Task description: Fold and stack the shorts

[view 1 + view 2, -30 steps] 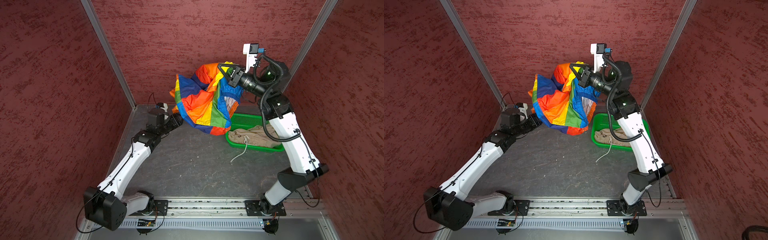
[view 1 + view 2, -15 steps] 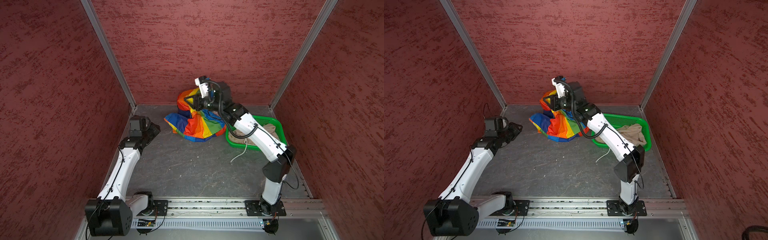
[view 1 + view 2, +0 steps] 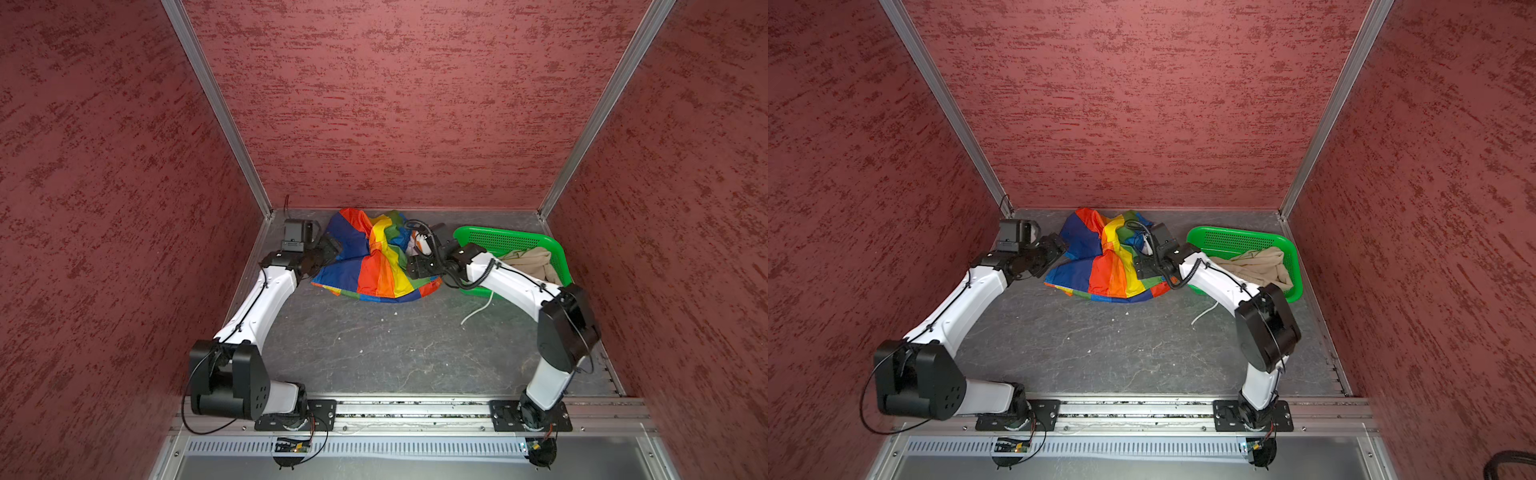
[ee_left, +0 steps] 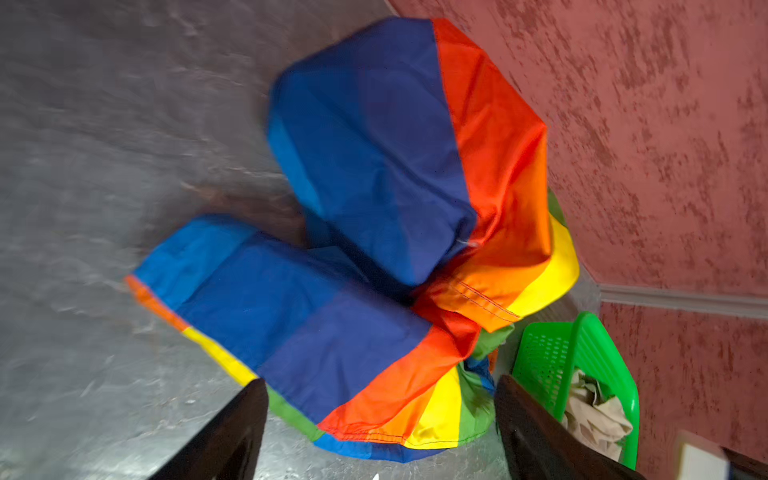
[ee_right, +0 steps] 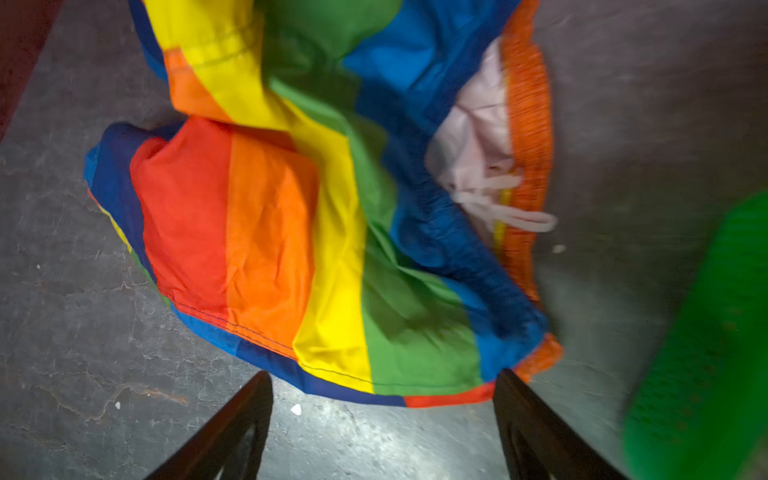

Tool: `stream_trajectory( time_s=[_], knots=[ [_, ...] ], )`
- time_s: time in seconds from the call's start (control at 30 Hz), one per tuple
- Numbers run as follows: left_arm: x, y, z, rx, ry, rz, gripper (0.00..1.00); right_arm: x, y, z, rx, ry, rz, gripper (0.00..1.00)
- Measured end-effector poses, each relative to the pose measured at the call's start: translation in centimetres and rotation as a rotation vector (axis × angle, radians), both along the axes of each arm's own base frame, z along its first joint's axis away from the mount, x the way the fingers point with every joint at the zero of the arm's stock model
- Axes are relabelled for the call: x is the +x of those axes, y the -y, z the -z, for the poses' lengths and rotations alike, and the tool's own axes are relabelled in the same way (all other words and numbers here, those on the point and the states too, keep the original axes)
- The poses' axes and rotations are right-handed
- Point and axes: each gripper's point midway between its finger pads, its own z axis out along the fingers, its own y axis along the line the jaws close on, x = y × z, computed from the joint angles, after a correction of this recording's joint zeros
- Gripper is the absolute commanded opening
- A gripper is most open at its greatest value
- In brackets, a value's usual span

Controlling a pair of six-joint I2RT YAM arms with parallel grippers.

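The rainbow-striped shorts (image 3: pixel 374 266) (image 3: pixel 1108 266) lie crumpled on the dark floor near the back wall. My left gripper (image 3: pixel 328 249) (image 3: pixel 1054 249) hovers at their left edge, open and empty; in the left wrist view its fingers (image 4: pixel 232 432) straddle the hem of the rainbow shorts (image 4: pixel 374 208) without touching it. My right gripper (image 3: pixel 415 266) (image 3: pixel 1140 266) sits at their right edge, open (image 5: pixel 382 378), just short of the rainbow shorts (image 5: pixel 311 208). The beige shorts (image 3: pixel 532 264) (image 3: pixel 1258 266) lie bunched in the basket, their white drawstring (image 3: pixel 478 309) trailing onto the floor.
A green perforated basket (image 3: pixel 511 239) (image 3: pixel 1237 239) stands at the back right, close behind my right wrist. Red textured walls close in the back and both sides. The arms' mounting rail (image 3: pixel 415 409) runs along the front edge.
Both grippers held the rainbow shorts up in the air a second ago. They have let go, the shorts have dropped to the floor, and both arms have come down beside them.
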Motion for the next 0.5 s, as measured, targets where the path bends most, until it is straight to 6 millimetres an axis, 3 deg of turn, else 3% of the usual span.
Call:
stream_trajectory(
  time_s=[0.1,0.2,0.3,0.37,0.5],
  knots=[
    [1.6,4.8,-1.4,0.031,0.041,0.118,0.73,0.5,2.4,-2.2,0.019,0.060,0.065,0.62],
    [2.6,9.1,-2.9,0.067,0.082,0.215,0.66,0.3,3.6,-1.9,0.039,0.048,0.094,0.49],
    [3.7,12.3,-4.0,0.090,0.110,0.287,0.66,-0.6,4.3,0.4,0.044,-0.012,0.104,0.53],
    [4.5,13.6,-4.2,0.103,0.122,0.315,0.75,-1.5,4.4,1.9,0.051,-0.060,0.104,0.61],
    [6.1,14.9,-2.6,0.135,0.102,0.337,0.87,-2.8,4.0,3.9,0.092,-0.127,0.101,0.70]
  ],
)
